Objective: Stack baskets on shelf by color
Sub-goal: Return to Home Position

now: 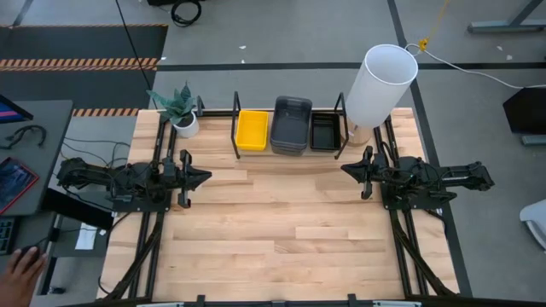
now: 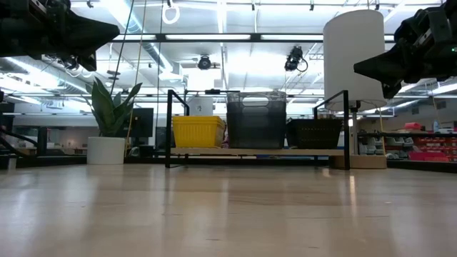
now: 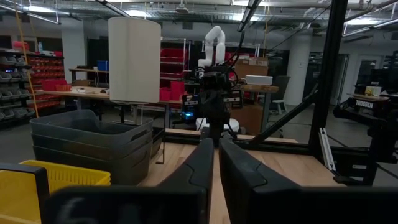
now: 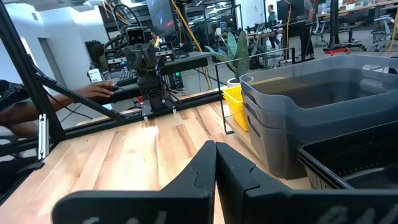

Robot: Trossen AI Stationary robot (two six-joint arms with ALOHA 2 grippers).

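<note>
The left end effector (image 1: 205,177) is closed, empty. Beyond and between both end effectors, the shelf (image 1: 235,141) holds yellow baskets (image 1: 252,130), grey baskets (image 1: 290,124) and black baskets (image 1: 325,132), one colour per bay (stacking looks done). The right end effector (image 1: 345,168) is closed, empty too.

Shelf (image 1: 236,136): black wire rack, three bays, beyond and between left gripper (image 1: 207,177) and right gripper (image 1: 344,168). Yellow baskets (image 1: 252,130) nested, left-gripper side; grey stack (image 1: 290,124) in middle bay; black mesh baskets (image 1: 325,132) right-gripper side.
</note>
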